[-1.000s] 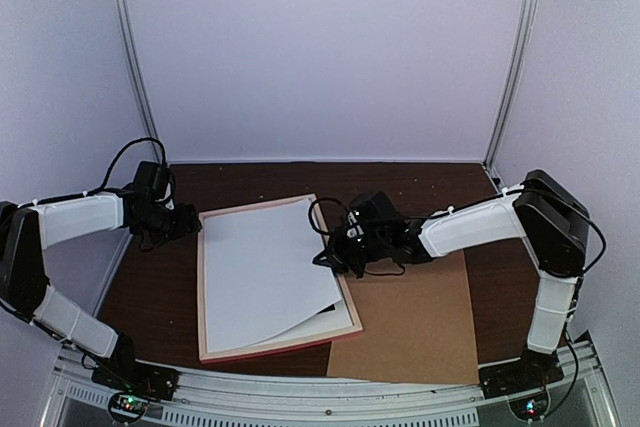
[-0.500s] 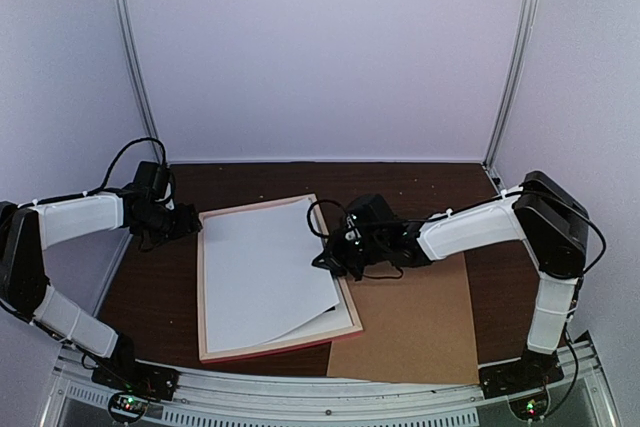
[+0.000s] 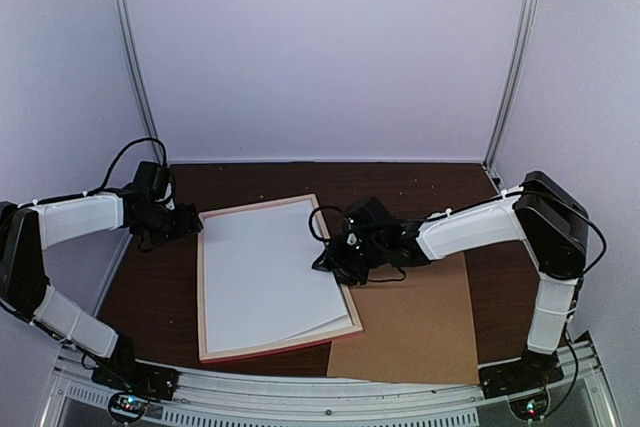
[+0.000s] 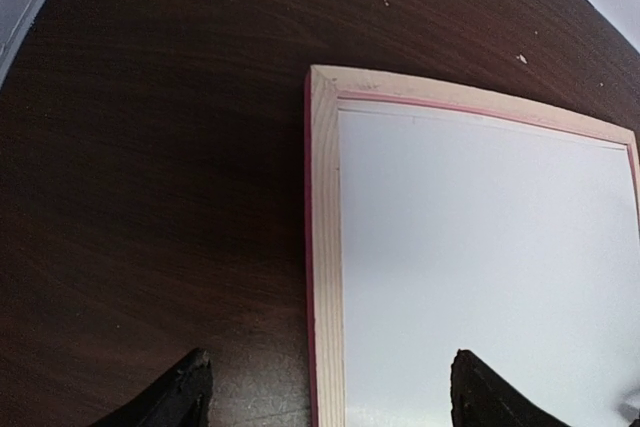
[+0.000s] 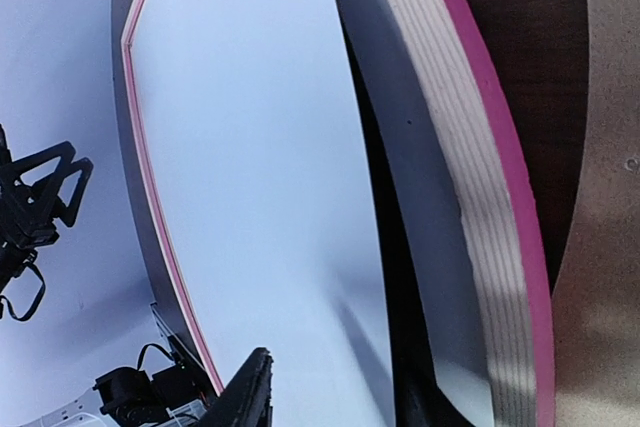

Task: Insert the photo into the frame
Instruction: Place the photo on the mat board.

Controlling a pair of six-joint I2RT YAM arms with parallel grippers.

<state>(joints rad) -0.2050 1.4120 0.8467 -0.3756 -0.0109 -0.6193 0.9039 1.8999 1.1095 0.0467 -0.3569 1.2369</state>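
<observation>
My right hand (image 3: 328, 259) has just let go, and its fingers are apart now at the right side of the frame (image 3: 202, 287). The photo (image 3: 265, 267), white back up, has dropped almost flat inside the frame. My left hand (image 3: 190, 225) waits, fingers wide apart, by the far corner. I think the photo is nearly in.

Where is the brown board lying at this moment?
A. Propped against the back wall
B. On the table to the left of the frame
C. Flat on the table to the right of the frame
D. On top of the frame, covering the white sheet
C: in the top view the brown board lies flat on the table on the right side of the frame, with the frame's near right corner over its edge.
</observation>
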